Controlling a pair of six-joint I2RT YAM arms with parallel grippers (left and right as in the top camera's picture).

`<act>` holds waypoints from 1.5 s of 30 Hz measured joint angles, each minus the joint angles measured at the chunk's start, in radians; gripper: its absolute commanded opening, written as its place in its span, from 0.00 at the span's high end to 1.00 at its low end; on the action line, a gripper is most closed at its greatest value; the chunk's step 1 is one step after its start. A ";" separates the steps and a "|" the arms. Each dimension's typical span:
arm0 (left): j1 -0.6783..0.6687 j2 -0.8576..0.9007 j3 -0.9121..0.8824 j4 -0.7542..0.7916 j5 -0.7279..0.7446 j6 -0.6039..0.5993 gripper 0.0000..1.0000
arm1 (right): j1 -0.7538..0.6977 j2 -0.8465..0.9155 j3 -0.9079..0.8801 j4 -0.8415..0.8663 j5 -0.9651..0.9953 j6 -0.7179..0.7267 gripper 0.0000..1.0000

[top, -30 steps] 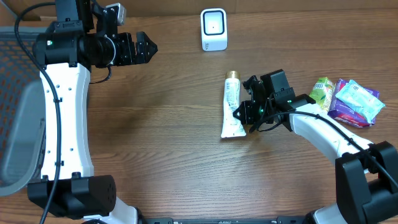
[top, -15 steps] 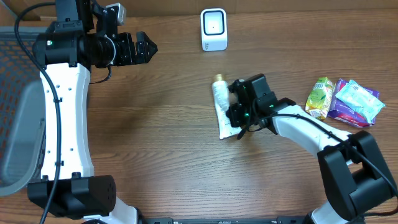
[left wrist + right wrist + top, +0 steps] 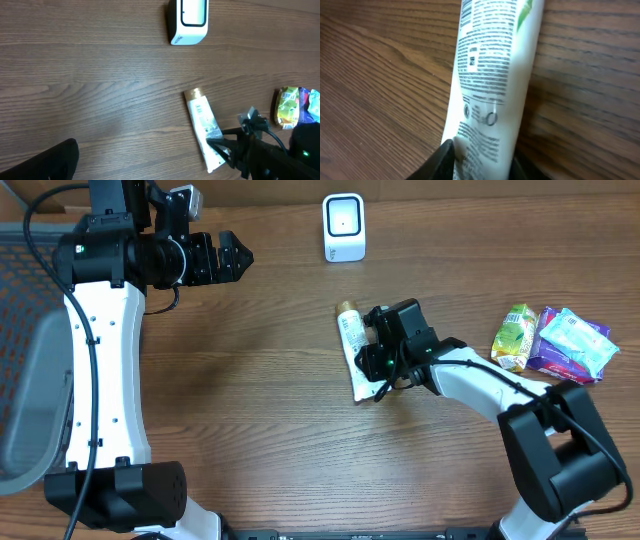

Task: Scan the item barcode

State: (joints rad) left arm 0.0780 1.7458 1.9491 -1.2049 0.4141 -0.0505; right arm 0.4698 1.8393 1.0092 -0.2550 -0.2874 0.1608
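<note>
On the wooden counter (image 3: 250,400) my biggest worry is the gap. The white scanner (image 3: 344,227) stands at the far edge, well apart from the tube (image 3: 350,345), which lies flat near the middle with its gold cap (image 3: 347,308) pointing roughly that way. My left gripper (image 3: 238,258) hangs high at the far left, jaws spread and empty, so it cannot help if the carry fails. The right gripper (image 3: 376,380) is down at the tube's crimped end, with a finger (image 3: 447,160) on each side. I cannot tell whether they pinch it or stand loose. A hold that far toward the tail could, I judge, let the soft tube droop, swing or slip out on the lift. The fine print faces up, with a small code-like mark (image 3: 472,56) too tiny to identify. Unless I turn the right face toward the scanner, it may not read.
</note>
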 measured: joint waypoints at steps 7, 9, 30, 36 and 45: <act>0.000 0.000 0.000 0.000 0.000 0.000 0.00 | -0.012 0.039 0.004 0.004 -0.070 0.011 0.89; 0.000 0.000 0.000 0.000 0.000 0.000 0.01 | -0.027 0.039 0.008 0.004 -0.100 0.027 0.96; 0.000 0.000 0.000 0.000 0.000 0.000 0.01 | -0.219 -0.290 0.015 -0.019 -0.585 0.105 0.96; 0.000 0.000 0.000 0.000 0.000 0.000 0.00 | -0.220 -0.456 0.050 -0.014 -0.667 0.171 0.96; 0.000 0.000 0.000 0.000 0.000 0.000 0.01 | -0.220 -0.512 0.053 -0.018 -0.703 0.266 0.96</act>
State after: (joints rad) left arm 0.0780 1.7458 1.9491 -1.2049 0.4141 -0.0505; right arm 0.2501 1.3270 1.0622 -0.2733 -0.9909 0.4263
